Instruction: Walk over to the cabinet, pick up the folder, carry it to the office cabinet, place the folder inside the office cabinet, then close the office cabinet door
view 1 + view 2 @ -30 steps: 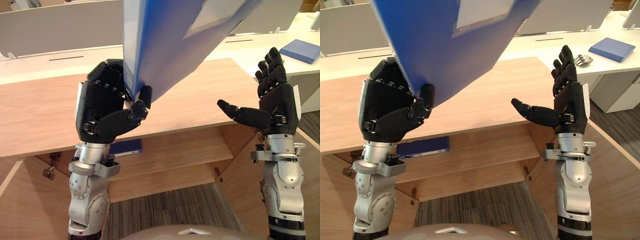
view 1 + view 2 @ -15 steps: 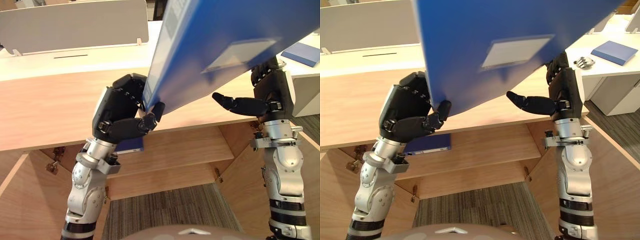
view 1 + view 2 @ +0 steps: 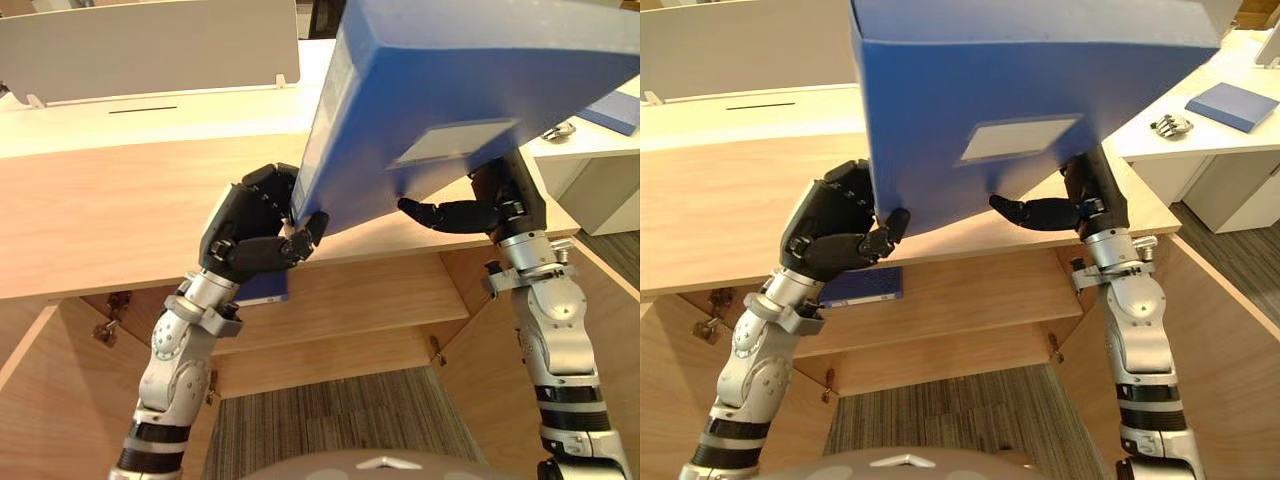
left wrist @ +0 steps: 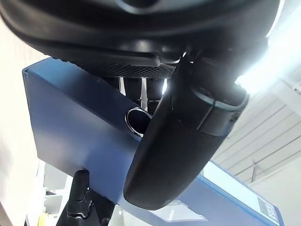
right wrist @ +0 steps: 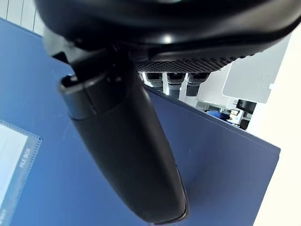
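Left hand gripping the blue folder (image 3: 450,80) in the air by a lower corner.
My left hand (image 3: 245,235) is pinching one corner between curled fingers and thumb; my right hand (image 3: 490,205) is still open at the other, thumb lying on the face, fingers reaching behind. I am holding the folder tilted above the cabinet (image 3: 100,220), where a second folder (image 3: 865,285) is lying on the shelf (image 3: 380,300).
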